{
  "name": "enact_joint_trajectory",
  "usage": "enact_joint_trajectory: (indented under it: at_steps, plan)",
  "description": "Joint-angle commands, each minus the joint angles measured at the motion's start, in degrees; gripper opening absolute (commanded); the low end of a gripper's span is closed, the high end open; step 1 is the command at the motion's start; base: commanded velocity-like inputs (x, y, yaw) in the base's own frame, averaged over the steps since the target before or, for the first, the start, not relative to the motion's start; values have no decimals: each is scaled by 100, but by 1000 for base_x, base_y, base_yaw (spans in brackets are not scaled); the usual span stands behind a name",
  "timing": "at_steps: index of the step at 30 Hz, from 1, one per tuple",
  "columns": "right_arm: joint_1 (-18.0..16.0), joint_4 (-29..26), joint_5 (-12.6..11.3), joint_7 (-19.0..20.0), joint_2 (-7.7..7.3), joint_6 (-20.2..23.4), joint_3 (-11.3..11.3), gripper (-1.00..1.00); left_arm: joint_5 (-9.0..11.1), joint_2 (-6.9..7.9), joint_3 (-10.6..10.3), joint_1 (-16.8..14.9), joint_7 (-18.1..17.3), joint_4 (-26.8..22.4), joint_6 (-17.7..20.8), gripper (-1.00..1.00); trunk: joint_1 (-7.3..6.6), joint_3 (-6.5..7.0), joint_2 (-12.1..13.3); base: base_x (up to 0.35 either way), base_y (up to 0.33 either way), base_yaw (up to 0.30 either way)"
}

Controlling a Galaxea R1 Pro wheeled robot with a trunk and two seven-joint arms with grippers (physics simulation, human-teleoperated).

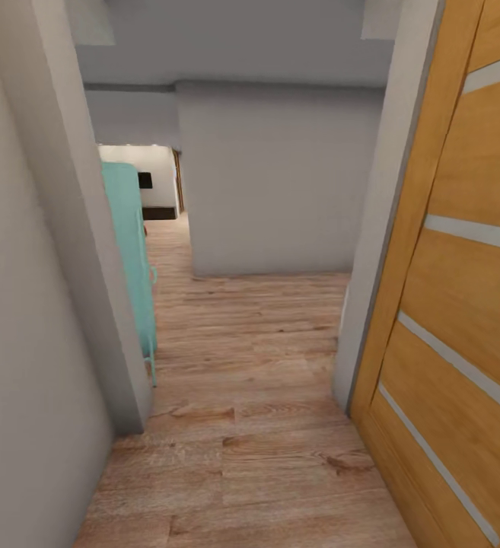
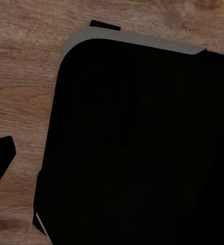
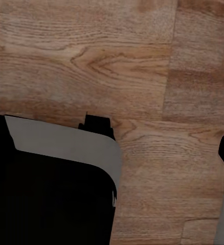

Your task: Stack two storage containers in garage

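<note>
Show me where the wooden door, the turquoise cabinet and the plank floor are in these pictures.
wooden door (image 1: 463, 304), head view, on a middle panel of its face.
turquoise cabinet (image 1: 132, 251), head view, on its visible side.
plank floor (image 1: 250, 426), head view, on a bare board in the doorway.

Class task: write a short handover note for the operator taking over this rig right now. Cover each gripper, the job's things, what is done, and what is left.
Grippers: open or shut cannot be told; both wrist views look down at wood-plank floor past the robot's dark base.
Position: in a doorway beside a slatted wooden door, with a hallway and a teal cabinet ahead.
Containers: none in sight here.
Done: nothing confirmed.
Left: fetch both, stack them in the garage.
</note>
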Motion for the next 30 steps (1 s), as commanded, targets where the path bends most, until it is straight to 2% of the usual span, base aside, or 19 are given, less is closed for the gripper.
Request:
enact_joint_trajectory:
  at_steps: [1, 30]
  plan:
    - [-7, 18, -62, -3, 3, -36, 49, 100, 49, -2, 8, -1, 6, -2, -12, 100, 3, -5, -2, 323, 0, 0]
    - [-7, 18, -59, -3, 9, -36, 49, 100, 43, -2, 12, -1, 6, -3, -11, 100, 3, -5, -2, 323, 0, 0]
